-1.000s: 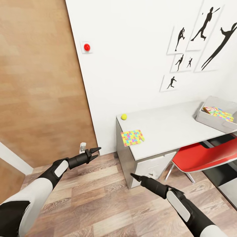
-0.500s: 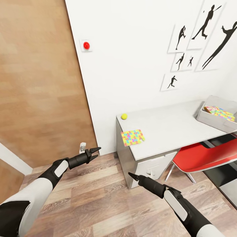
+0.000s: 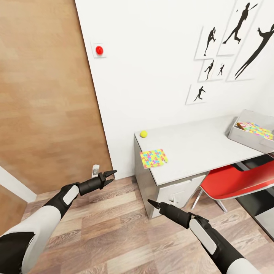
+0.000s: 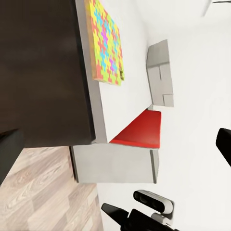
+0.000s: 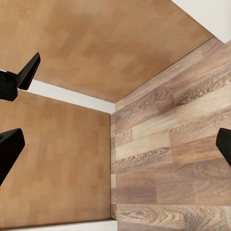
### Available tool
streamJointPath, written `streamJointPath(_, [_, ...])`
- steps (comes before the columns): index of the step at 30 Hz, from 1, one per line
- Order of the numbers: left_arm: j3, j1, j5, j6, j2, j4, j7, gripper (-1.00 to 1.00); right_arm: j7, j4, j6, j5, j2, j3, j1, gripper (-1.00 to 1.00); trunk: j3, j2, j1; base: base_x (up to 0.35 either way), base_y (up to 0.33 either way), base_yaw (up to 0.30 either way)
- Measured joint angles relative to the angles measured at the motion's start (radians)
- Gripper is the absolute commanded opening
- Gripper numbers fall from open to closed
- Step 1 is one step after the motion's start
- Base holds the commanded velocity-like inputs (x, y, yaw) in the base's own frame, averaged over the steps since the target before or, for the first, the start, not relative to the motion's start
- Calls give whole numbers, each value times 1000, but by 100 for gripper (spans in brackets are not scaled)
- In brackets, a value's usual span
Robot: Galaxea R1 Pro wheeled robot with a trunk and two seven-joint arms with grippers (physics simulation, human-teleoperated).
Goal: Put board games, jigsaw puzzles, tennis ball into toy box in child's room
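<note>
1. Table [image 3: 198,148], pale grey with white drawers, stands against the white wall and fills the right half of the head view. Against the two earlier pictures the whole scene has slid only a trace, which points to a slight camera or base shift, not to any move of the things on the table.
2. Toy box [image 3: 243,137], light grey and open-topped, sits at the far right end of the table, by its front edge. It already holds flat, brightly printed items; which toys they are cannot be told.
3. Jigsaw puzzle [image 3: 153,158] lies flat near the table's left front corner, untouched; the left wrist view shows it too, close to the table's edge.
4. Tennis ball [image 3: 143,134] rests at the table's left rear corner, beside the wall and well apart from the puzzle.
5. Left gripper [image 3: 110,177] hovers over the wooden floor left of the table, its fingers parted and empty.
6. Right gripper [image 3: 151,203] has crept a little leftward over the last second, low in front of the drawers; the head view shows it as one point, while its wrist view shows the fingers spread wide with nothing between them.
7. Judgement: the robot seems to be settling in to pick up the puzzle or ball; both must then travel the table's length.
</note>
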Motion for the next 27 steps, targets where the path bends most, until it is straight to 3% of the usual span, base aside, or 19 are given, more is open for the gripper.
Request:
streamJointPath(10, [0,0,0,0,0,0,1,100,4,-26,18,-2,-11,-1,0,100,-18,-70,38,0,0,0])
streamJointPath(15, [0,0,0,0,0,0,1,100,5,-104,92,1,-24,-3,6,100,-25,-105,58,0,0,0])
streamJointPath(18, [0,0,0,0,0,0,1,100,4,-168,171,2,-44,-8,11,100,-30,-126,69,0,0,0])
streamJointPath(21, [0,0,0,0,0,0,1,100,3,-249,238,0,-82,-16,16,100,-34,-147,81,0,0,0])
streamJointPath(27, [0,0,0,0,-1,0,1,100,5,-340,277,-10,-160,-25,26,100,-43,-189,104,0,0,0])
